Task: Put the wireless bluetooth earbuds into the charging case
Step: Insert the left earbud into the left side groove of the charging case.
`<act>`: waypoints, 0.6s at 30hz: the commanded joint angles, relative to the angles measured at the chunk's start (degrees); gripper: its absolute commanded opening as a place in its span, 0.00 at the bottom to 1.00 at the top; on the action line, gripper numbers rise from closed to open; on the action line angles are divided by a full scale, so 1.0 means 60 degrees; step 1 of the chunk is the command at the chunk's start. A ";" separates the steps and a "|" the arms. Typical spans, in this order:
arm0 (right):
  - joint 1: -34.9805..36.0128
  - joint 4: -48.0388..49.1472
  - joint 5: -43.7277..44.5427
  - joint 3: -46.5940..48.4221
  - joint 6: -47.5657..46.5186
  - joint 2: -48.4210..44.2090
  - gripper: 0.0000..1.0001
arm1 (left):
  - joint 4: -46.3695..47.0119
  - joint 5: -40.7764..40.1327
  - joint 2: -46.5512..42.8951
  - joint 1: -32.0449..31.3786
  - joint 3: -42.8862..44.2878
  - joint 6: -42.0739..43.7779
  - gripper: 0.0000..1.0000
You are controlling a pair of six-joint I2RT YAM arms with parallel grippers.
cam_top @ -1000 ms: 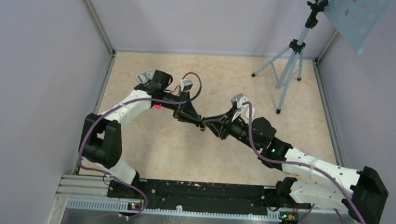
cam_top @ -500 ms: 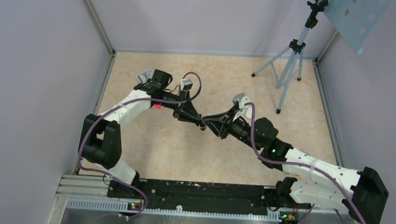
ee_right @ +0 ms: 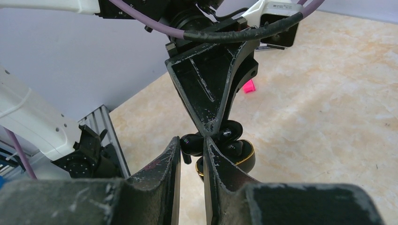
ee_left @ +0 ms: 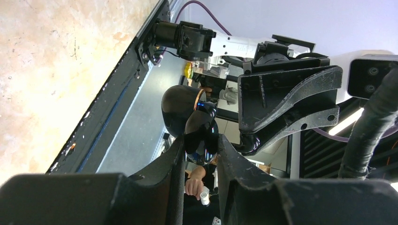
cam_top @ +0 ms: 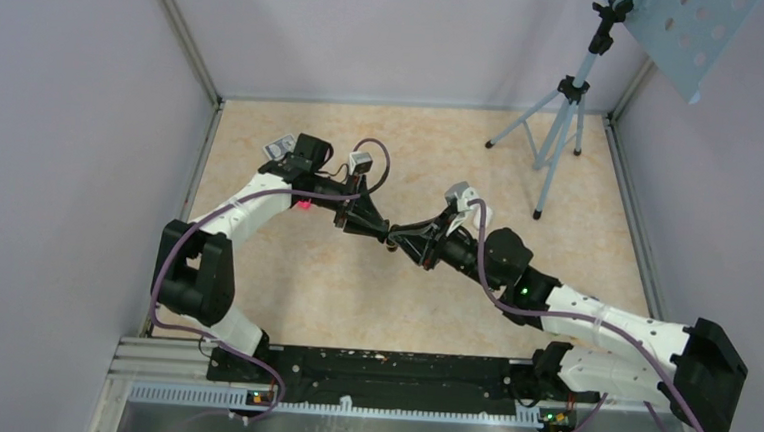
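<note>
Above the middle of the marbled tabletop (cam_top: 353, 294), the two grippers are meeting tip to tip in the air. The charging case (ee_left: 180, 105) is showing as glossy black with a thin gold rim, hinged open. The left gripper (ee_left: 199, 145) is clamping it, jaws nearly together. The right gripper (ee_right: 191, 141) is pinching a small, rounded black earbud (ee_right: 187, 143) between narrowly parted fingers and is holding it just beside the case's opening.
</note>
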 commanded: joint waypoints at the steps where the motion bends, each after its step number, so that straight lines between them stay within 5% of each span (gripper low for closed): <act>1: -0.0061 0.0551 -0.0130 0.0012 0.0012 0.0079 0.04 | 0.0409 0.0415 -0.0499 -0.0036 -0.0043 0.0075 0.00; 18: -0.0062 0.0742 0.0047 -0.0274 -0.0015 0.0247 0.02 | 0.0412 0.0566 -0.0642 -0.0033 -0.0075 0.0058 0.00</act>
